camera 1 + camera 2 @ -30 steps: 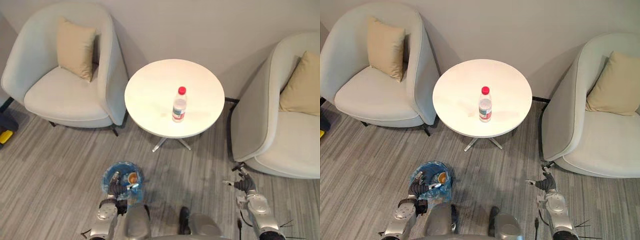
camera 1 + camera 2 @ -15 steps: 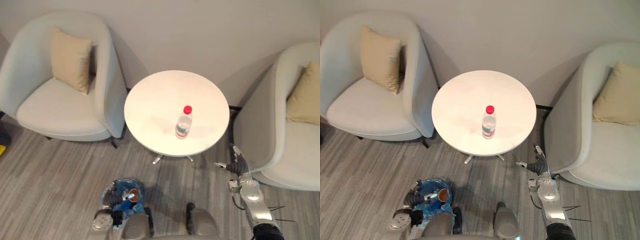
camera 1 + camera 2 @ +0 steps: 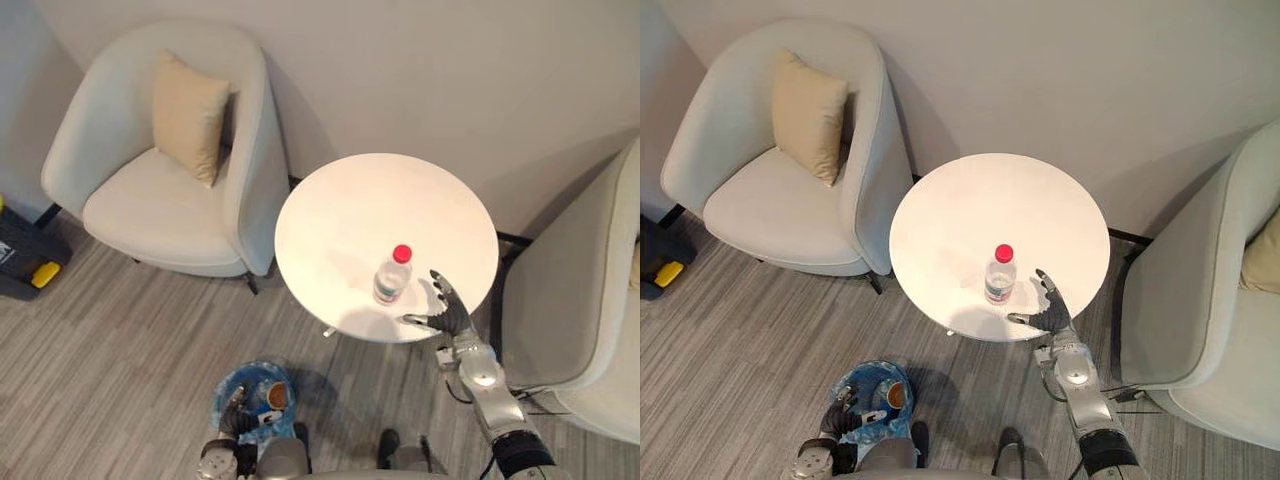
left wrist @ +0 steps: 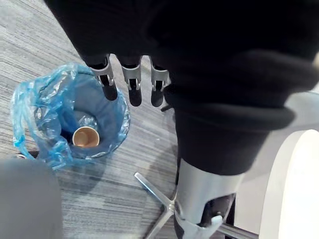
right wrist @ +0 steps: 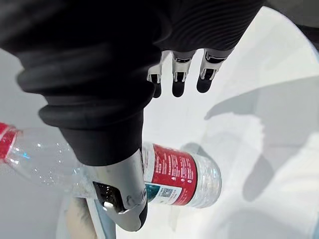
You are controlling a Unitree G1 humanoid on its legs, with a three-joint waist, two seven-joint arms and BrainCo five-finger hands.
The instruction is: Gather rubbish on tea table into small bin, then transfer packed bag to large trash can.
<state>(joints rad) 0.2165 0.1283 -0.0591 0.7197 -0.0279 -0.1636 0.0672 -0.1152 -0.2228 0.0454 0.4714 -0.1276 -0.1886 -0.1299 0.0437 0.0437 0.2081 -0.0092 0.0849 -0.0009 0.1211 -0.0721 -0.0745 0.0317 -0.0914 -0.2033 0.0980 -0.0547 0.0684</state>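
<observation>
The right hand [image 3: 1048,312] is held open over the near edge of the table [image 3: 970,200], with the fingers straight and spread and the thumb turned toward the bottle [image 3: 999,277]; nothing is gripped. The bottle is stood upright on the table top, red cap up, just beside the thumb side of the hand — close, but no contact can be made out. It is judged to be light, thin clear plastic; how full it is cannot be told. It could be tipped by a nudge or dented by a hard squeeze, and its smooth wall may slip. A hold around the labelled middle is suggested — thumb on one side, fingers on the other. The left hand [image 4: 130,84] is hung with relaxed fingers, holding nothing, near the blue-lined bin [image 4: 30,107], in which a cup [image 4: 84,136] is seen.
</observation>
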